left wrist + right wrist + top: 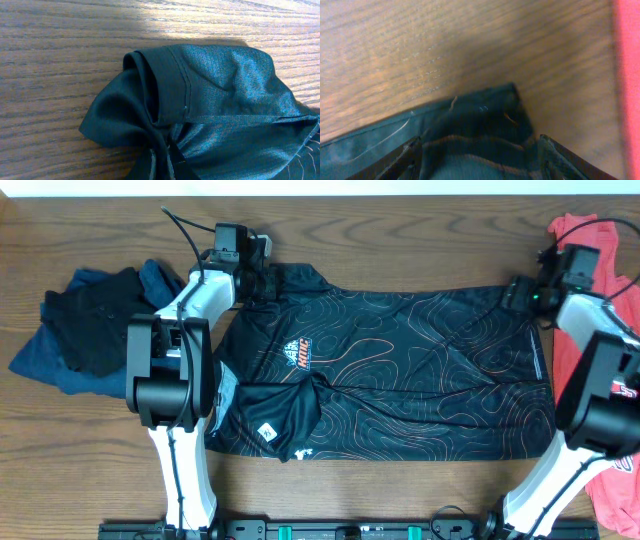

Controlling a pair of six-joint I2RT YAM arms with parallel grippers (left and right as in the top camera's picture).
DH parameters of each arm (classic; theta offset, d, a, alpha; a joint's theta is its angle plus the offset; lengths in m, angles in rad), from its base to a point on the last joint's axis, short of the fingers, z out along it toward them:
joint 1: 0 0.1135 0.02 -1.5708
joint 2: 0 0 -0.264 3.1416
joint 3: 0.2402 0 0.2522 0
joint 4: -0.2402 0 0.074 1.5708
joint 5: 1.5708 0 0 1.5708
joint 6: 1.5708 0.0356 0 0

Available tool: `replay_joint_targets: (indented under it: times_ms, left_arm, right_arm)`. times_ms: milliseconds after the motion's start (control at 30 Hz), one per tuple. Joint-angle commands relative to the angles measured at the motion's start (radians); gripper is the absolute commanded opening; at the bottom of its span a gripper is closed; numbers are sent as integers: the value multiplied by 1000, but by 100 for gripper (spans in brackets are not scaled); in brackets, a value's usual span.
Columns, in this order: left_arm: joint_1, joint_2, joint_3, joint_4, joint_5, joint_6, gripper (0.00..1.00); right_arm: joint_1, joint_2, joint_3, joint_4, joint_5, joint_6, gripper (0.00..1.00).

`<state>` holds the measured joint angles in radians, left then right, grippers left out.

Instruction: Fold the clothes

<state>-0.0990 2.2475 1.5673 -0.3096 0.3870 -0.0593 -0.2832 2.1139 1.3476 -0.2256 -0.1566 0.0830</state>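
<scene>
Overhead looks straight down on the whole table point(400, 220); both wrist views sit close over the jersey point(420, 370) corners.

We take this for a robotics lab: a left arm point(170, 370) and a right arm point(605, 395) rise from a black rail point(330, 530) at the edge of a wood-grain table point(400, 480), dark clothes point(85, 325) heaped beside, white wall point(400, 186) behind.

surface: brown wood-grain table point(400, 500) | far edge: pale strip point(400, 185) | light: soft glare on wood
</scene>
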Motion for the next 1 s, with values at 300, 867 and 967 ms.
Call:
replay_joint_targets:
  times_ms: [300, 867, 967]
  left_arm:
    - [4, 15, -12, -34, -13, -5, 7]
    - [4, 15, -12, -34, -13, -5, 8]
    - [4, 13, -12, -35, -13, -5, 6]
  right_arm:
    - [12, 42, 24, 103, 74, -2, 68]
    - [30, 105, 24, 127, 78, -1, 3]
    - [29, 104, 24, 117, 81, 6, 1]
